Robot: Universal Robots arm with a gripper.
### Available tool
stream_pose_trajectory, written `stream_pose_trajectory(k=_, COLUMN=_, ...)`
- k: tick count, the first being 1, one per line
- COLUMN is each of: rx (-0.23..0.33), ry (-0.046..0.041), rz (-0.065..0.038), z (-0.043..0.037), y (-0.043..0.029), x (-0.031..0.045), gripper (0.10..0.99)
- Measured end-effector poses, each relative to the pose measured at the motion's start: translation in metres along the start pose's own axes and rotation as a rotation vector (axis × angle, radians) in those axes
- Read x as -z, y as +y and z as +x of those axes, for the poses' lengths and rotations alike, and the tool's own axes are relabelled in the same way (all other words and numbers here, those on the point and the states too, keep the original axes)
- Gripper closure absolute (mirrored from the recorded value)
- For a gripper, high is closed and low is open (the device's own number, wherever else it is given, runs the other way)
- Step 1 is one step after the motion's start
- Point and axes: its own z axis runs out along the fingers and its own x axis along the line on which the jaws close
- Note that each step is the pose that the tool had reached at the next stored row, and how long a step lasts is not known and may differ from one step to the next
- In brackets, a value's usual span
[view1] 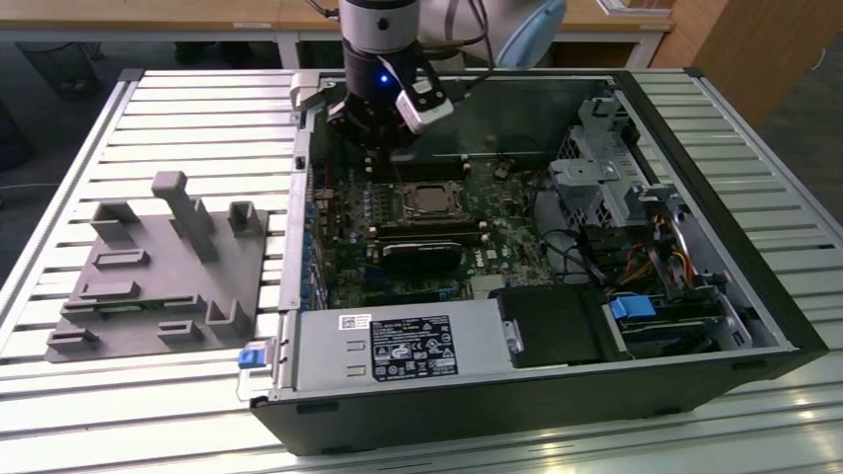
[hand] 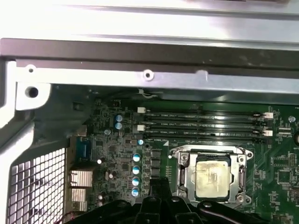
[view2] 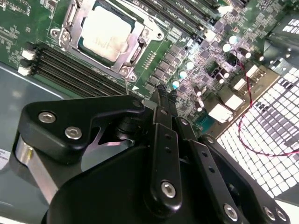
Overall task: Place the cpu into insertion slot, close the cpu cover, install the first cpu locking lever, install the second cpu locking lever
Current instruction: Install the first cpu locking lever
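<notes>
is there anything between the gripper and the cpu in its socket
Nothing visible. The cpu already sits in the insertion slot with the cpu cover framing it. The gripper hangs above the motherboard just beside the socket, with open space between them in both wrist views.

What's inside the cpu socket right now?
The cpu sits in the insertion slot, its pale metal face showing through the window of the cpu cover closed around it. The socket's contacts underneath are covered by the chip.
</notes>
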Motion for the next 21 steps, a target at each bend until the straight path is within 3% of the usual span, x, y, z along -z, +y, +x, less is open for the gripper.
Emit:
stream_pose_trajectory(k=14, rx=0.002, ry=-0.0032, rz=-0.005, z=0.0018, y=0.0184, x=-0.0068, gripper=0.980)
stream_pose_trajectory(k=21, rx=0.002, ry=-0.0037, rz=-0.005, z=-0.0025, y=0.0226, x=-0.0075, gripper=0.980)
